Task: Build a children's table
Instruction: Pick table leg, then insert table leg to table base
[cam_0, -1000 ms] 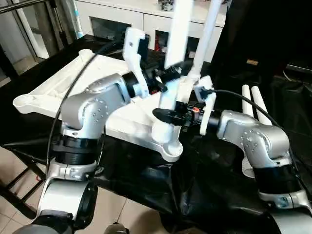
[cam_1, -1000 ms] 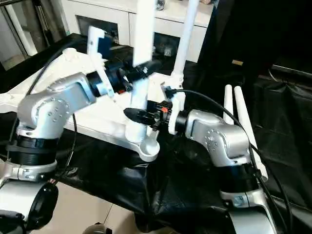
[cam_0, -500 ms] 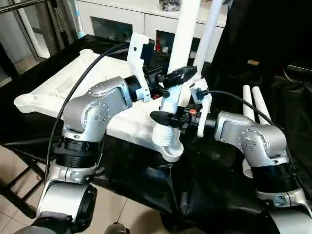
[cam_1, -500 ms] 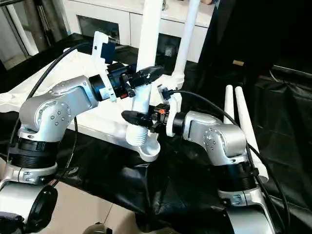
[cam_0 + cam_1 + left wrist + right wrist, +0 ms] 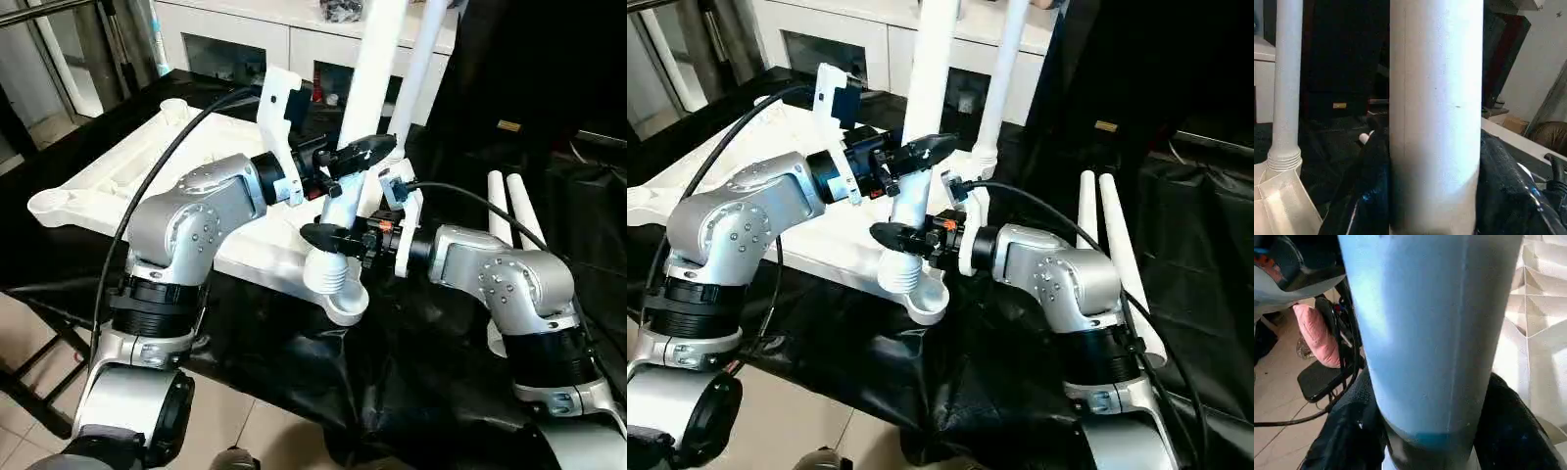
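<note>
I have both sets of fingers closed around the same upright white leg (image 5: 364, 108): my left gripper (image 5: 355, 157) clamps it higher up, my right gripper (image 5: 328, 235) lower down, just above its ribbed foot. That foot sits over the near corner socket (image 5: 345, 304) of the upturned white tabletop (image 5: 118, 176), which lies on a black cloth (image 5: 392, 382). A second leg (image 5: 416, 69) stands in the socket behind, and two more legs (image 5: 509, 211) lie side by side on the cloth beyond my right arm.

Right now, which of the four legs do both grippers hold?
The near-corner leg, upright between both grippers. Another leg stands in the far socket; two lie on the black cloth.
</note>
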